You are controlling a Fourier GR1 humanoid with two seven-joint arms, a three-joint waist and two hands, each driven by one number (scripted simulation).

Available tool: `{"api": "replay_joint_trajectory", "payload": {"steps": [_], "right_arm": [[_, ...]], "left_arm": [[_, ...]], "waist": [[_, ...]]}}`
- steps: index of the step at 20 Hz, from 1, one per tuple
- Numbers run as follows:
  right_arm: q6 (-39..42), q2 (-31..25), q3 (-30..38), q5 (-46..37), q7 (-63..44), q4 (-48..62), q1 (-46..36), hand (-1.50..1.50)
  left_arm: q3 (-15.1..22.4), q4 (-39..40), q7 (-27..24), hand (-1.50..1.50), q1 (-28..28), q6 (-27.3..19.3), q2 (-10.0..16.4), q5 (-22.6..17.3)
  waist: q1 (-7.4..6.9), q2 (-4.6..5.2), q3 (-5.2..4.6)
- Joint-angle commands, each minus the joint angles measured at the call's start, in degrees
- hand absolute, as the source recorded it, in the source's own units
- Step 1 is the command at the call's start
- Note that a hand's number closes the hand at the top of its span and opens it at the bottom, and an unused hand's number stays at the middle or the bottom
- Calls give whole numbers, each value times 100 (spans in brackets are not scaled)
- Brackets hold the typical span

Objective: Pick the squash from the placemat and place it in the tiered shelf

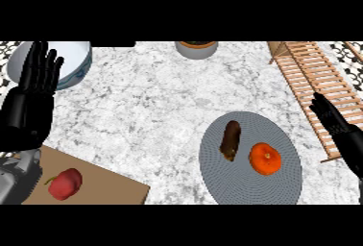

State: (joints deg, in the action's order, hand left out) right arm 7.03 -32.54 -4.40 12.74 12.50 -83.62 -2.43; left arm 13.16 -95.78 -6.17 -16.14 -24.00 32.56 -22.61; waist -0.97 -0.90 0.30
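Squash [230, 140] lies on placemat [241, 188], unpicked; your right hand [332, 120], fingers straight and empty, sits by tiered shelf [312, 62]; left hand [32, 84] rests open.

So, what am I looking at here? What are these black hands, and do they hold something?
The camera sits in a humanoid robot's head and looks down at a marble counter. The black shapes are its own hands: left hand at the left, right hand at the right, both open and holding nothing. On the grey placemat lie a dark long vegetable and a round orange fruit. The wooden tiered shelf stands upper right. A red pepper lies on a brown board; a bowl and a pot stand farther back.
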Motion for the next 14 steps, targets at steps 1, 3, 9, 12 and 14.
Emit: {"api": "replay_joint_trajectory", "payload": {"steps": [1, 3, 9, 12, 14], "right_arm": [[-502, 281, 155, -196, -375, -144, -165, 150], [-1228, 211, 670, -128, -714, -87, -365, 150], [-3066, 783, 1661, 99, -2032, 195, -152, -150], [-3023, 1205, 1607, 441, -1814, -624, -62, -150], [-3057, 1148, 1391, 260, -2084, -1486, 288, -150]], "left_arm": [[-202, 10, 331, 0, 25, 133, -8, -6], [-79, 330, 660, 0, 43, 198, 86, -199], [83, 690, 1048, 0, 517, 364, -10, -497], [13, 876, 1145, 0, 373, 584, -19, -611], [182, 750, 1174, 0, 464, 485, -224, -423]], "waist": [[96, 85, -30], [126, 93, -34], [365, 75, -44], [307, 65, -37], [215, 63, -36]]}}
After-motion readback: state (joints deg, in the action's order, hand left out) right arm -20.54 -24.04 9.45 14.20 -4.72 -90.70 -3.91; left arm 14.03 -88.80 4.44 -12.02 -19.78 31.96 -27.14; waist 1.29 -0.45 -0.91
